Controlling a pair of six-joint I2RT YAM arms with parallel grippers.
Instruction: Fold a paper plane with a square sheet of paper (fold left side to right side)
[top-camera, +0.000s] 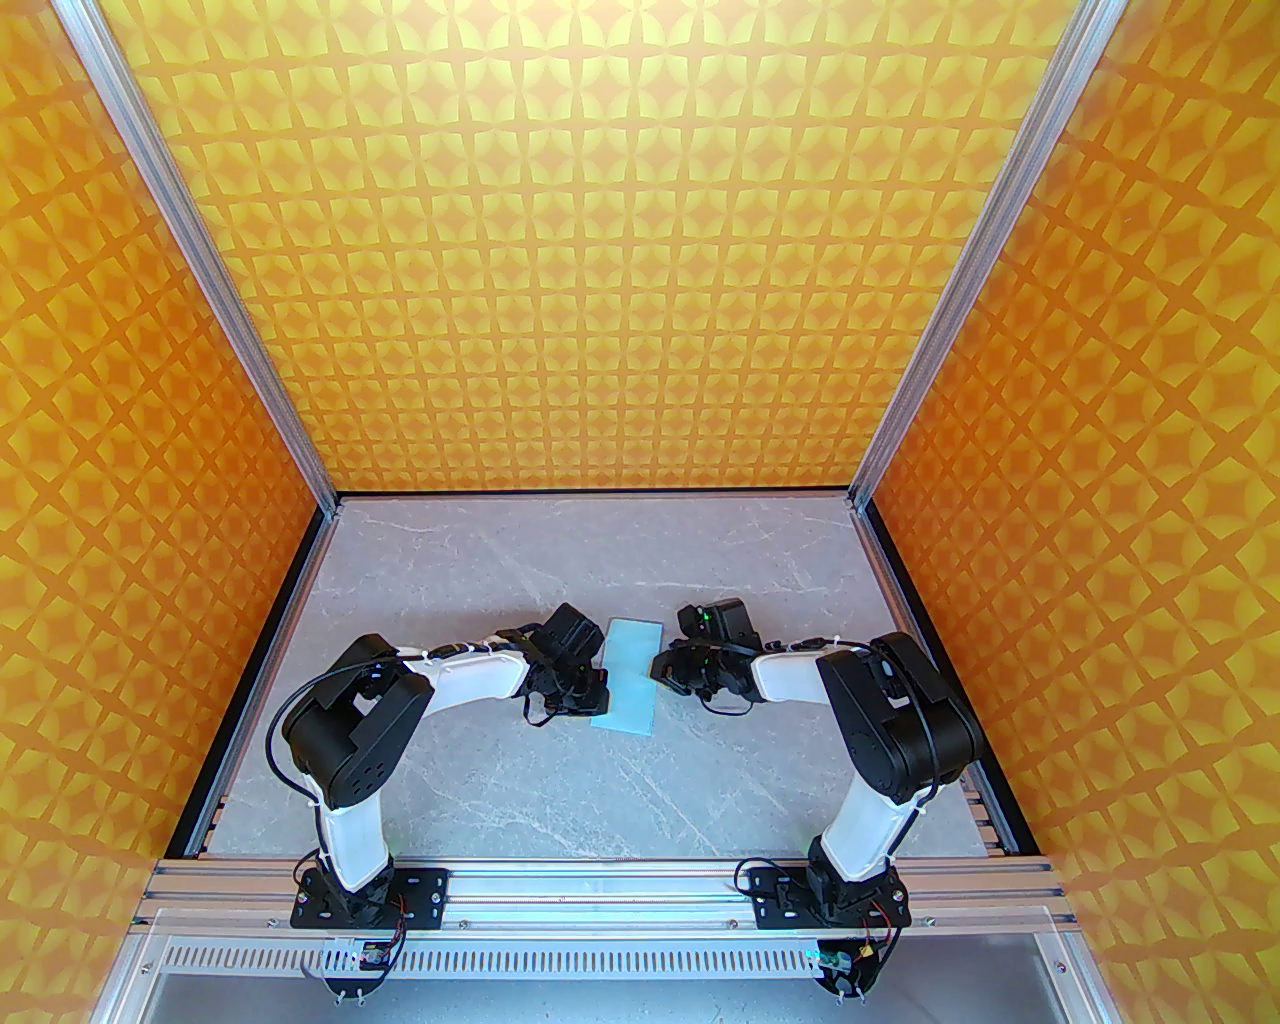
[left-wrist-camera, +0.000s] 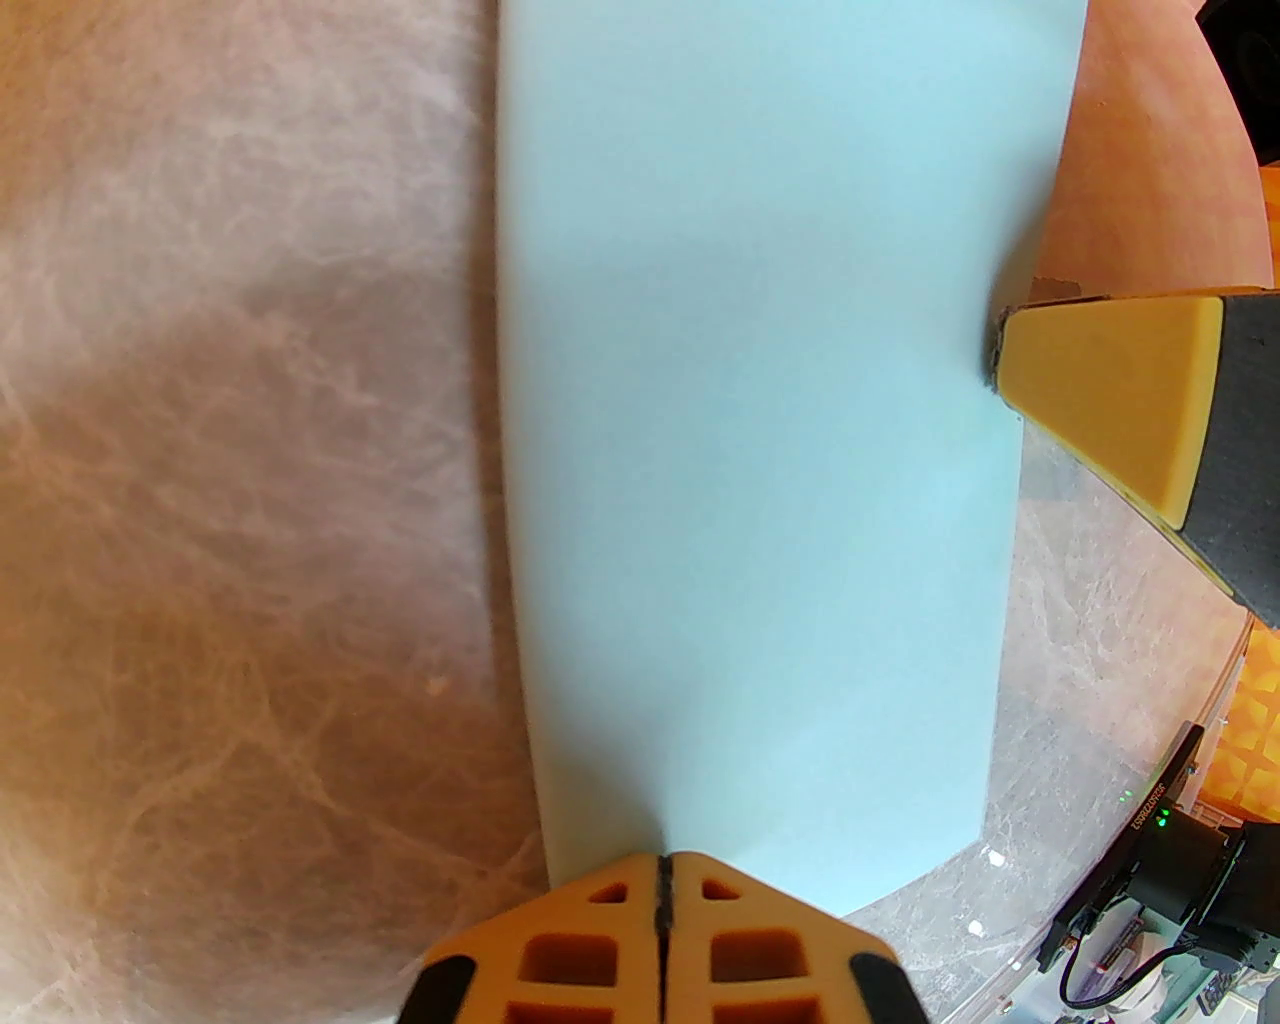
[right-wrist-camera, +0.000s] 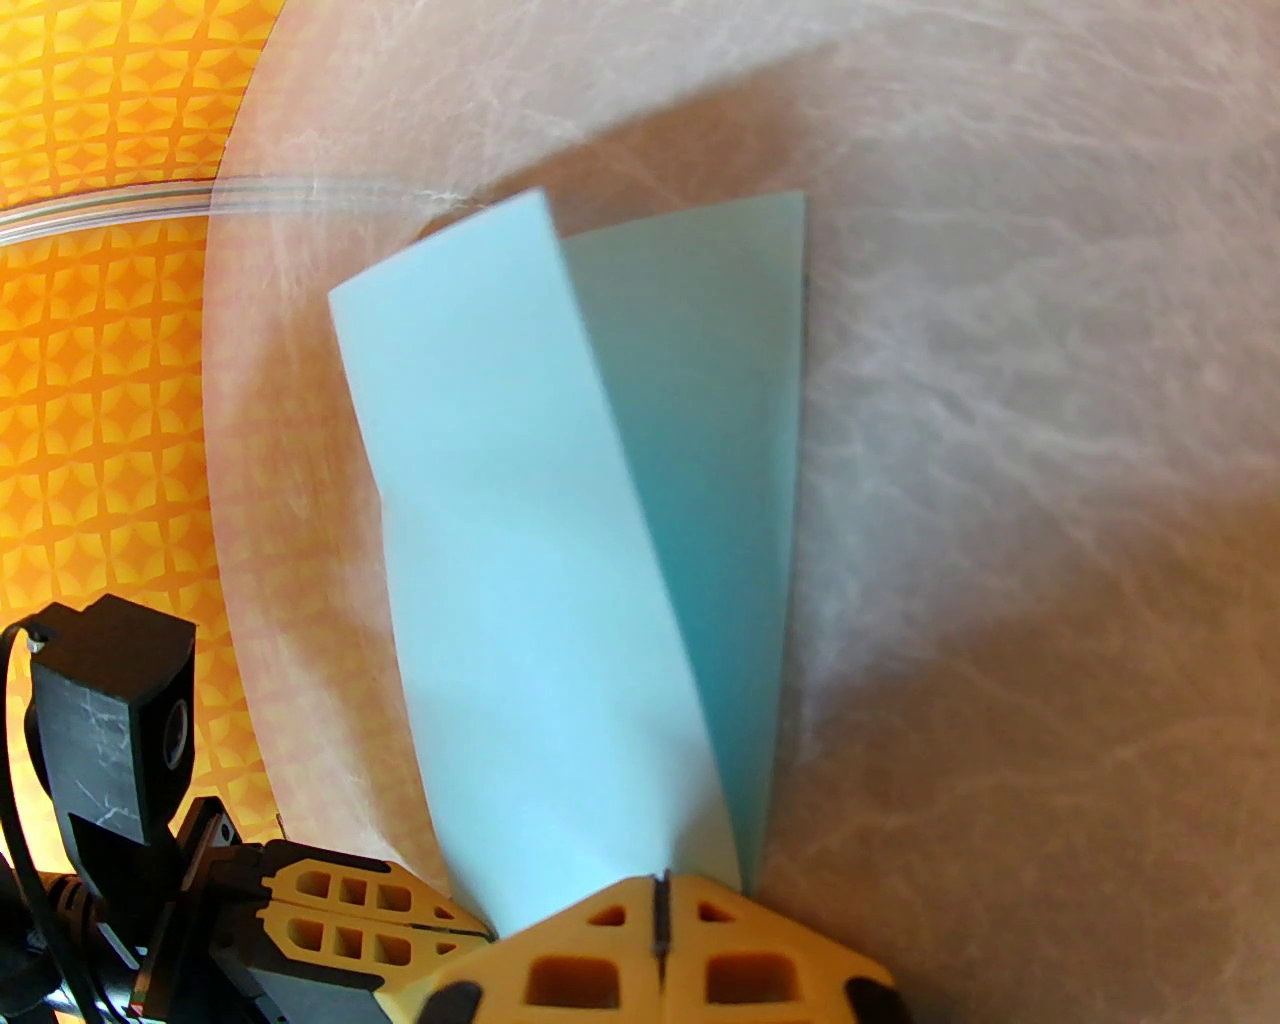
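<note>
Paper (top-camera: 628, 675), one folded blue sheet, lies on the table (top-camera: 500, 780) between two grippers. Left gripper (left-wrist-camera: 662, 880) and right gripper (right-wrist-camera: 660, 890), both closed, touch its opposite edges.

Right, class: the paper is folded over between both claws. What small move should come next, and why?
Probably slide the shut left claw along its edge of the paper to press the crease flat. In the right wrist view the top layer lifts and skews off the lower layer, fanning out from the shut right claw, so the fold looks loose.
</note>
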